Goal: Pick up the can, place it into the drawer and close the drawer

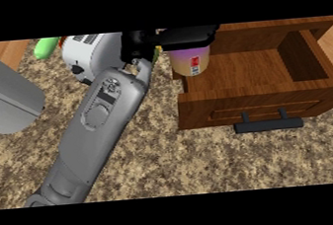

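Your hand (167,39) is curled round the can (189,60), holding it over the open drawer's (254,73) left edge, ready to lower it inside.

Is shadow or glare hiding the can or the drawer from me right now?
Head view: the left robot hand covers the top of the can, so only its lower body shows. Head view: the open drawer is evenly lit, with only its inner right wall darker. Head view: no glare on the counter.
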Controlling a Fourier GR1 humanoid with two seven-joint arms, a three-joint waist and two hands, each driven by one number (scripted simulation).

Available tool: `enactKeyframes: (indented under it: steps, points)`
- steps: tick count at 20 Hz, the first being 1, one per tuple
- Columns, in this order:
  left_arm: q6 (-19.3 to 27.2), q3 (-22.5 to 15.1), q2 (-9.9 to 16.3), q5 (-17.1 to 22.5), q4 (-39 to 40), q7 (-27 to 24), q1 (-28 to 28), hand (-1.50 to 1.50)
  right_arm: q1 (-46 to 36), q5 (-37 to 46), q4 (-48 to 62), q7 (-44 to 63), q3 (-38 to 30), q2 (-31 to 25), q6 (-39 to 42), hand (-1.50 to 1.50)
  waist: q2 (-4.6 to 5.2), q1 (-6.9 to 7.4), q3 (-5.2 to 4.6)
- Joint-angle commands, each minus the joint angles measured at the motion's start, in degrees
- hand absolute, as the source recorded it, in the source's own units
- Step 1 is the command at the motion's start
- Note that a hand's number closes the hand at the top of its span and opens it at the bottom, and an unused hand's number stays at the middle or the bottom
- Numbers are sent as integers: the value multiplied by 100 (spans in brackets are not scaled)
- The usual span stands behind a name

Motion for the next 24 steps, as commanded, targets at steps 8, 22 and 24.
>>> enactKeyframes:
  steps: [8, 22, 24]
  points:
    - [821, -436, -1, 751, 1708, 258, -1887, 150, -257, -72, 38, 320, -56, -106, -53, -150, 11, -66, 2]
    - [764, -1004, -1, 1766, 3571, -954, -2609, 150, -524, 243, 316, 58, 134, -82, -137, -150, 70, -251, 8]
    - [637, -878, -1, 1928, 3797, -956, -2825, 150, -508, -107, 92, 403, -52, -257, -52, -150, 77, -285, 7]
